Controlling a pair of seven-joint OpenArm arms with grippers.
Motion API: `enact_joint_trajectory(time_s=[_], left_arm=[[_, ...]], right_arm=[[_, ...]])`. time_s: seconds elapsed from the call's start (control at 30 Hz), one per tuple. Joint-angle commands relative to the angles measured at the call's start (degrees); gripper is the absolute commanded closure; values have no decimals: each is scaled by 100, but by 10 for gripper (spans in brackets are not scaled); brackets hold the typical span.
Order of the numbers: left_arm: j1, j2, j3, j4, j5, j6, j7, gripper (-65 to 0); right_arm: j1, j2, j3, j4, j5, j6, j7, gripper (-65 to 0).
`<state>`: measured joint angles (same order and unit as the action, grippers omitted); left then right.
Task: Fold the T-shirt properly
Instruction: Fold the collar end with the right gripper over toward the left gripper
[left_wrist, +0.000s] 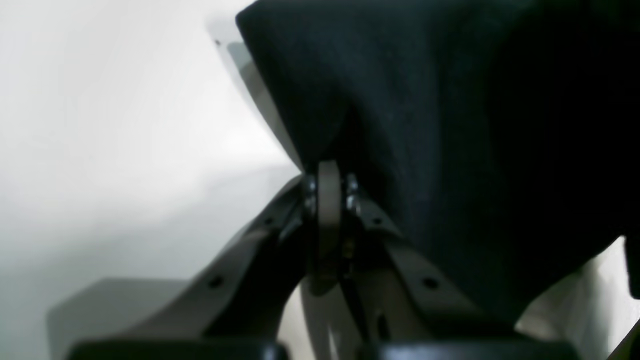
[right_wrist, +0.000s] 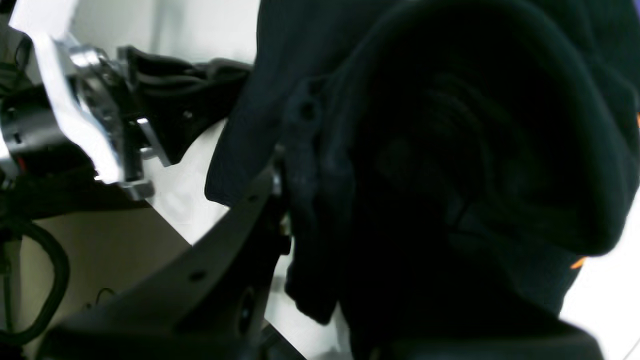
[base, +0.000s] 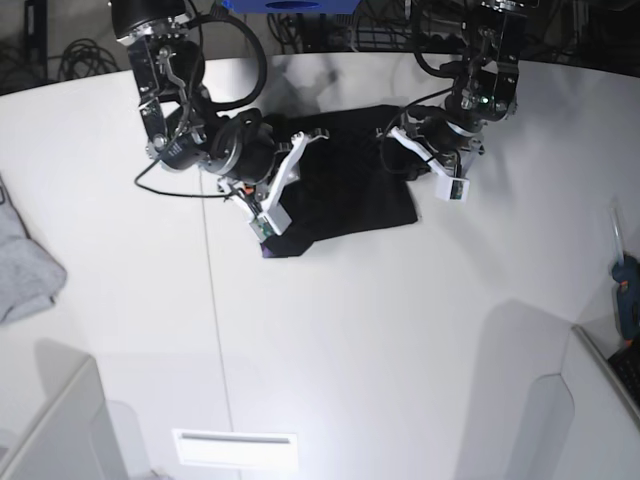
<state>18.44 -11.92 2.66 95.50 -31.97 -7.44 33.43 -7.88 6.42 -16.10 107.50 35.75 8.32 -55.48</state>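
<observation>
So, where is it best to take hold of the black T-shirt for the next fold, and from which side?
Probably at its two near corners. The T-shirt lies bunched between the arms, the left gripper and right gripper shut on its far side. Its front edge faces the open table, so come from there.

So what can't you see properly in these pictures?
- Right wrist view: the T-shirt covers the right gripper, hiding its jaws.
- Base view: the arms hide both grips on the cloth.
- Left wrist view: the left gripper is blurred.
- Base view: a grey garment is cut off by the left edge.
</observation>
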Motion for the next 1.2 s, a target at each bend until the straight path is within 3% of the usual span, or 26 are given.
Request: enact_joint_trajectory(time_s=[0.0, 0.43, 0.53, 0.77, 0.87, 0.93, 1.17], left_arm=[[24, -34, -15, 80, -17, -7, 37, 0], [183, -78, -24, 327, -25, -7, 46, 0], [341, -254, -77, 661, -43, -7, 389, 0], [895, -263, -1553, 1364, -52, -34, 1373, 0], [1123, -289, -2107, 1443, -52, -43, 1453, 0], [1255, -289, -2441, 1434, -61, -43, 1453, 0], [1607, -254, -3083, 1408, -61, -43, 1453, 0]], right_arm=[[71, -22, 14, 67, 122, 25, 137, 0], [423, -162, -619, -654, 122, 17, 146, 0], [441, -154, -663, -733, 122, 17, 287, 0], [397, -127, -672, -733, 122, 17, 322, 0], [397, -136, -672, -733, 122, 17, 199, -197], [397, -162, -672, -733, 122, 17, 225, -291], [406, -189, -672, -689, 122, 17, 225, -311]])
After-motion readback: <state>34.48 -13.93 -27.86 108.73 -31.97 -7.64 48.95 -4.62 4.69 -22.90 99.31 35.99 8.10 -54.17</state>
